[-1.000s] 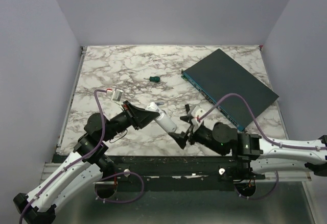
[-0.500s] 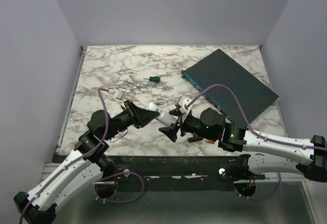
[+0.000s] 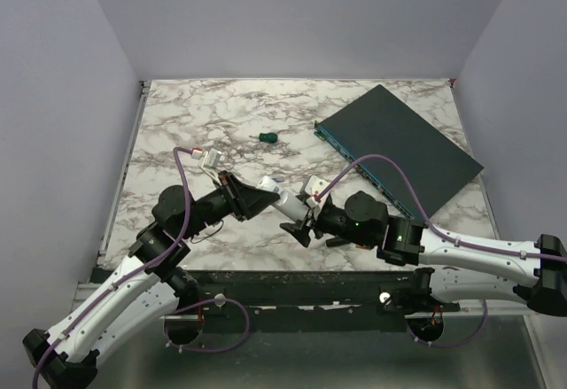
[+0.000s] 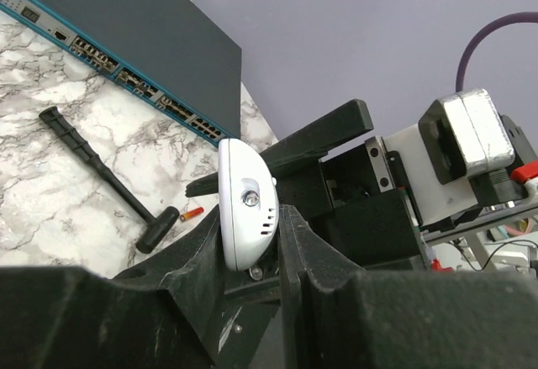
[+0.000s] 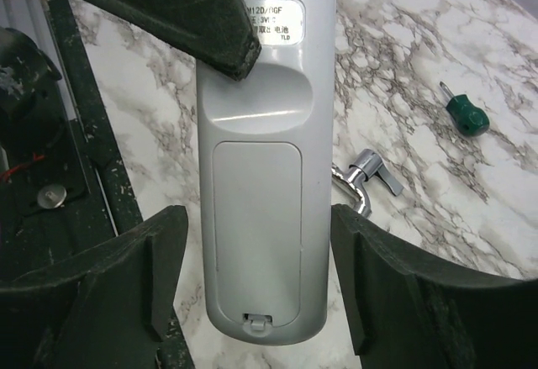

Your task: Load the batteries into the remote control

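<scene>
The remote (image 5: 259, 176), back cover closed, is off the counter (image 3: 177, 114), pinched by the left hand (image 3: 264, 198). A battery (image 4: 192, 213) lies beside a black tool (image 4: 92, 159). A screwdriver (image 5: 465, 113) and a silver piece (image 5: 367, 171) lie nearby. The right hand (image 5: 261, 302) is spread astride the remote's end, not touching it.

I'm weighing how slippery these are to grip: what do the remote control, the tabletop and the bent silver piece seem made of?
Remote control: smooth pale grey plastic, by its soft sheen and moulded battery-door seam. Tabletop: marble-patterned, white with dark veins; real stone or printed laminate, I cannot tell. Bent silver piece: likely polished metal, given its bright reflections.
</scene>
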Robot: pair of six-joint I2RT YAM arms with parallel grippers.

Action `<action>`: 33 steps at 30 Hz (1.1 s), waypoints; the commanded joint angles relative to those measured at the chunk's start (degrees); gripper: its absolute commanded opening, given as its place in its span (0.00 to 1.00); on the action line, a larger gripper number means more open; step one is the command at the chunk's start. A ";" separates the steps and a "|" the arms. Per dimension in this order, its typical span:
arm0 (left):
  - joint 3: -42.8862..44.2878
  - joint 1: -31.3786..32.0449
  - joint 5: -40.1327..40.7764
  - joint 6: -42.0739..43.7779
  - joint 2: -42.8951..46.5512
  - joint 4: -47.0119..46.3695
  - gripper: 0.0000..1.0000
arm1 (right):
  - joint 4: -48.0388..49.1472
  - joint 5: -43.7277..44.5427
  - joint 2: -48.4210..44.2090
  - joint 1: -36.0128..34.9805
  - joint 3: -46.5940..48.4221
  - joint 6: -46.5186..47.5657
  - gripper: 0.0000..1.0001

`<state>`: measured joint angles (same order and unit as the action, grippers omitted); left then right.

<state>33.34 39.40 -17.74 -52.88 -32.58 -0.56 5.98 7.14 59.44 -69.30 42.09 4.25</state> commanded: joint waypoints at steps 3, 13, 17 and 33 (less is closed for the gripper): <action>2.25 0.15 -2.85 0.46 -0.18 -1.20 0.00 | 3.14 2.12 -1.51 0.21 -2.29 1.03 0.68; 1.84 0.20 -3.51 -0.58 -0.98 -1.35 0.00 | 5.67 0.10 -1.94 0.22 -2.78 1.06 0.61; 1.45 0.22 -3.93 -1.58 -0.89 -2.61 0.00 | 5.57 -0.25 -0.97 0.20 -2.79 1.11 0.58; 1.26 0.18 -5.11 -3.53 -1.55 -4.91 0.00 | 5.15 0.42 -1.44 0.21 -4.12 1.11 0.55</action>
<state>33.43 39.40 -20.71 -55.33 -34.11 -2.28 10.22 7.73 58.50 -69.30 38.61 5.02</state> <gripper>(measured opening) 0.277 0.573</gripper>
